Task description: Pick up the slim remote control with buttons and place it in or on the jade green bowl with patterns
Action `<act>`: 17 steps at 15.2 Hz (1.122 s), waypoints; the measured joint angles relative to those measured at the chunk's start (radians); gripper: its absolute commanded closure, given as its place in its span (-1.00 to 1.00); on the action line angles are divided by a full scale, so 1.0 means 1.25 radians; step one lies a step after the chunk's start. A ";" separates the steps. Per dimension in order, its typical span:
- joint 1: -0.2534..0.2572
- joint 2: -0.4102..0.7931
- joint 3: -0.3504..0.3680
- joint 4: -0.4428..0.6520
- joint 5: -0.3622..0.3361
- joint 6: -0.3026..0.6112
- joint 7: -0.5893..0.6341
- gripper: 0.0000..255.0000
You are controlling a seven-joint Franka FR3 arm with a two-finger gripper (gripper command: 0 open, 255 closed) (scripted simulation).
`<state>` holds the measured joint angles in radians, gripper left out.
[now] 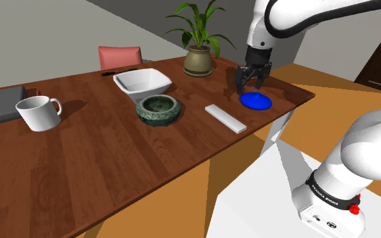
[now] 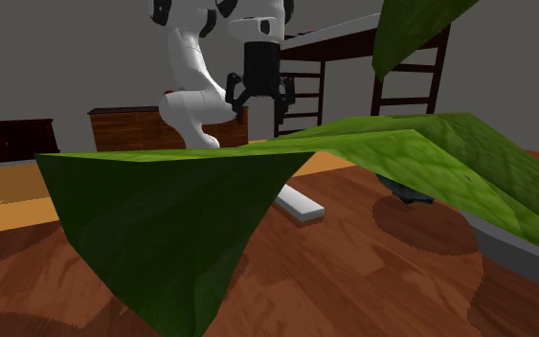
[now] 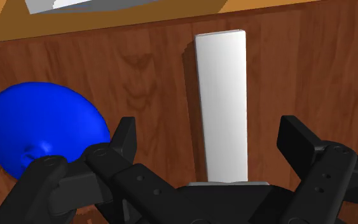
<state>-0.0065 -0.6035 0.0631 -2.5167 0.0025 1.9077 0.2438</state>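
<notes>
The brown wooden table point(image 1: 114, 155) carries everything. In the second exterior view, a broad green plant leaf point(image 2: 181, 211) close to the camera covers much of the table. It hides most of the green patterned bowl point(image 2: 406, 190) and one end of the remote point(image 2: 296, 204). In the shoulder view the bowl point(image 1: 159, 109) stands in full sight, near the remote point(image 1: 225, 118) but apart from it. The remote is a slim, flat, plain white slab lying near the table's edge, and any buttons are too faint to tell. The black gripper point(image 1: 250, 88) hangs above a blue disc point(image 1: 256, 101) with its fingers spread and nothing between them. In the wrist view the gripper's body covers the remote's point(image 3: 222, 108) near end.
</notes>
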 measured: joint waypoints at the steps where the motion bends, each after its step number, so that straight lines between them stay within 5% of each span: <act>1: -0.001 0.023 0.000 -0.007 0.000 0.029 0.002 -1.00; 8: 0.003 0.216 0.027 -0.020 0.010 0.230 0.045 -1.00; 17: 0.001 0.317 0.034 -0.044 0.004 0.355 0.059 -1.00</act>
<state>-0.0049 -0.2066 0.1062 -2.5712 0.0074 2.3520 0.3176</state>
